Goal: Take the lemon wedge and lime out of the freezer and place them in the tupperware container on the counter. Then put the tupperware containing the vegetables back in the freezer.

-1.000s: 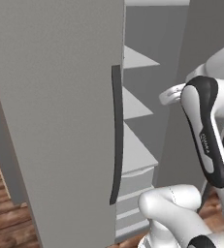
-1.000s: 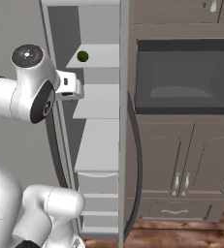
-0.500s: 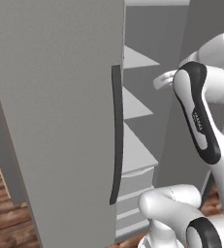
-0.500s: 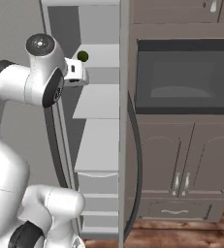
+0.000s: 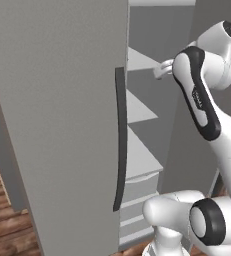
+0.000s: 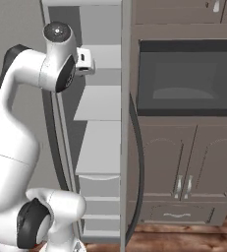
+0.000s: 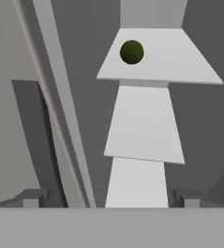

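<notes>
Tall plain grey freezer [image 5: 62, 125]: matt, faintly grainy door at frame left. Pale shelves [image 7: 145, 123]: smooth, matt. Round dark-green lime [image 7: 132, 52]: dull, finely mottled.

- The lime [image 7: 132, 52] lay on a shelf [image 7: 181, 58] inside the freezer [image 5: 62, 125], ahead of the jaws and a little right of their midline in the hand view.
- Two more shelves sat between that shelf and the jaws.
- The freezer's open door stood left of the jaws.
- The oven [image 6: 188, 78] stood right of the freezer, with cabinet doors [image 6: 184, 162] below it.
</notes>
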Robot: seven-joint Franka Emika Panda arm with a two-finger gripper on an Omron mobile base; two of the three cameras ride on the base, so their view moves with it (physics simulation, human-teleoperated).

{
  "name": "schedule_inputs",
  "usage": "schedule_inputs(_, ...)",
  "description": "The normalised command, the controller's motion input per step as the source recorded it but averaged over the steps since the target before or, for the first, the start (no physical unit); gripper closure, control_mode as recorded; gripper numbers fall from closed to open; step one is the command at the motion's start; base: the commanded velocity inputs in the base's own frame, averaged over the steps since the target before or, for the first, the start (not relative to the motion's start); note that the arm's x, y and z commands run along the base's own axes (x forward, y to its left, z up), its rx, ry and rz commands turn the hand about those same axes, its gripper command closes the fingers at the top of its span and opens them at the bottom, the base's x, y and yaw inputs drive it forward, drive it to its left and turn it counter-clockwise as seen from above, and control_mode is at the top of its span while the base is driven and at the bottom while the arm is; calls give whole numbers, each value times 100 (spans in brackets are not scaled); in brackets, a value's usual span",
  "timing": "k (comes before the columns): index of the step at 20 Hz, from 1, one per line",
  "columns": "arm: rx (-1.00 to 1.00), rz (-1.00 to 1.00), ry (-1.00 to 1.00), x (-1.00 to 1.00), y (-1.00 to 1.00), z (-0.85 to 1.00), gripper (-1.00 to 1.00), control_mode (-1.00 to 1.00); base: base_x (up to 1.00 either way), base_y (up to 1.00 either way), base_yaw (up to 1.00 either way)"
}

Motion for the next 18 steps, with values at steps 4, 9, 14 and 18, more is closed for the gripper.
schedule_inputs(4,4,5,0,47,0,4,-100,-100,0,0,0)
schedule_inputs(9,2,6,0,47,1,0,-100,-100,0,0,0)
schedule_inputs(14,3,7,0,52,4,0,-100,-100,0,0,0)
schedule_inputs(18,0,5,0,41,16,-1,-100,-100,0,0,0)
